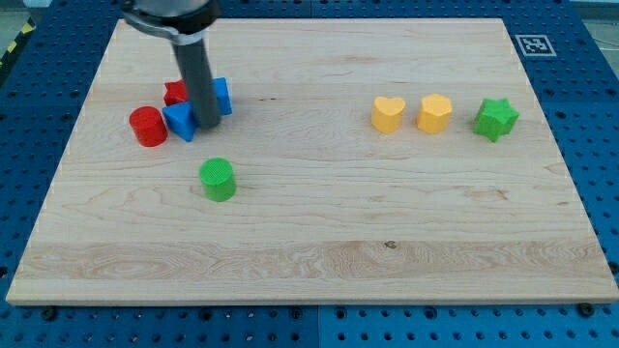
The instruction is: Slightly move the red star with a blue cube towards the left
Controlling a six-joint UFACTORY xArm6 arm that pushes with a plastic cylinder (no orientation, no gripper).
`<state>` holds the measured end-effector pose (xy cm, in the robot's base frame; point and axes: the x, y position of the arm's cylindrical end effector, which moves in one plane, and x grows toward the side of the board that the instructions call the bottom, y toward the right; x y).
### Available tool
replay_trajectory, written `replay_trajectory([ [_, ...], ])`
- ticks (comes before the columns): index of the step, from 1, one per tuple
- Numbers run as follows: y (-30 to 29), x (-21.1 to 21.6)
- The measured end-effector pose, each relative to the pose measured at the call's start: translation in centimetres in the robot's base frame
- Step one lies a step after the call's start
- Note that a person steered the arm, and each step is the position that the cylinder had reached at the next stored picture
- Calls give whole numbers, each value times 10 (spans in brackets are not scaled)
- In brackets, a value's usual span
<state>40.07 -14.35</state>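
Sitting nearest the view's bottom: green plastic cylinder (218, 179), alone on the pale wooden board (319, 242), left of centre.

Next row up, view's left: red plastic cylinder (148, 127), with a small blue plastic block (180, 121) touching or just beside its right side; its exact shape is hard to make out. My tip (208, 125) is down at board level just right of that small blue block, pressed in between it and the blue plastic cube (221, 96), which sits behind and to the right of the rod. No pincer on this rig, only the straight dark rod (197, 77), so nothing is held and there is no opening to report.

Red plastic star (175, 93) is directly behind the small blue block, just left of the rod, partly hidden by it. Star, both blue pieces and red cylinder form one tight cluster.

Same depth, view's right, well apart from the cluster: yellow plastic heart (388, 113), a second yellow plastic block (434, 113) just beside it, shape roughly rounded, then green plastic star (496, 118) furthest right.

Far top right corner, off the board: black-and-white printed marker tag (533, 43) on the blue perforated table (600, 116).
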Motion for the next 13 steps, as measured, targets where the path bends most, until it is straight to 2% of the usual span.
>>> replay_trajectory([
  [1, -6, 0],
  [2, 31, -2],
  [3, 113, -9],
  [4, 140, -29],
  [5, 130, -42],
  [9, 2, -28],
  [10, 9, -34],
  [12, 100, -92],
  [13, 80, -106],
])
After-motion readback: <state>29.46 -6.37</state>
